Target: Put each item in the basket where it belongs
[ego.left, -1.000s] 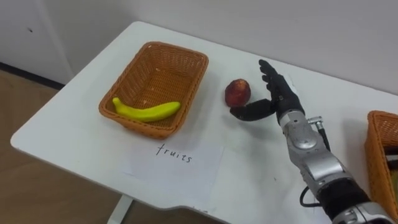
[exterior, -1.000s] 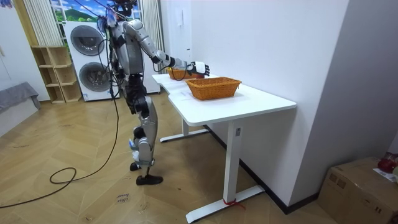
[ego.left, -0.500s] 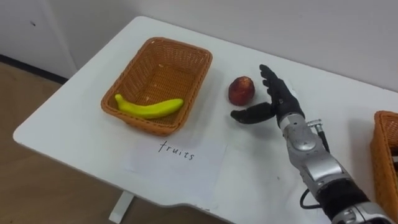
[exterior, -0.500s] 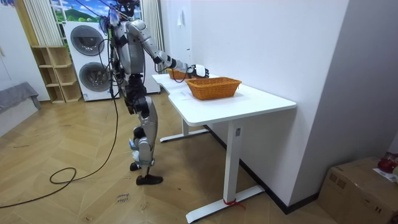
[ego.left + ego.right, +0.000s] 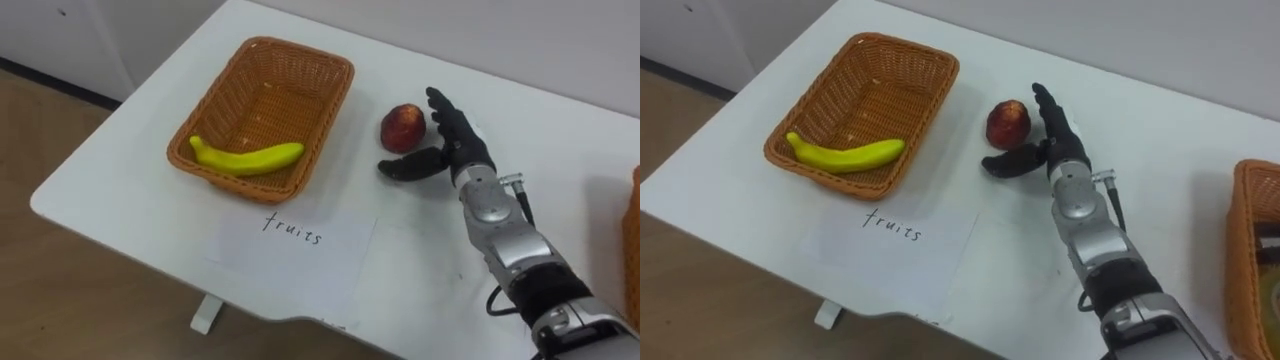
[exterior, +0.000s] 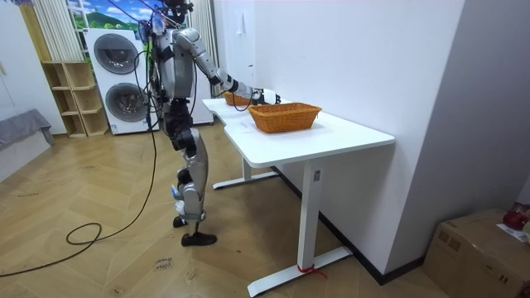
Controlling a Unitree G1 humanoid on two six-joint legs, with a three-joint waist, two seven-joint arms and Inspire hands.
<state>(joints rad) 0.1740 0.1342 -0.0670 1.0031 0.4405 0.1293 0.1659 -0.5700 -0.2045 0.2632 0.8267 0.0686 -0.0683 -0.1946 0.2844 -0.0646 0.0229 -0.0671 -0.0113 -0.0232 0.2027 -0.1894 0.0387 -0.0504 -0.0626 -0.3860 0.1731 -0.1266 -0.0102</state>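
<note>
Right hand (image 5: pixel 458 155): fingers apart, clamping nothing; peach (image 5: pixel 402 126) lies just left of palm, between fingers and thumb

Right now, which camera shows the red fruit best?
The left eye view: the red fruit lies close and unhidden. The right eye view matches it; in the room view it's too small to tell.

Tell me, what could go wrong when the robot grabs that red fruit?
The red fruit is round and lies loose on the table. The right hand is open beside it, so a clumsy squeeze might send it rolling away. Also, the fruit basket has a raised wall; carried too low, the fruit could bump its rim and drop.
</note>
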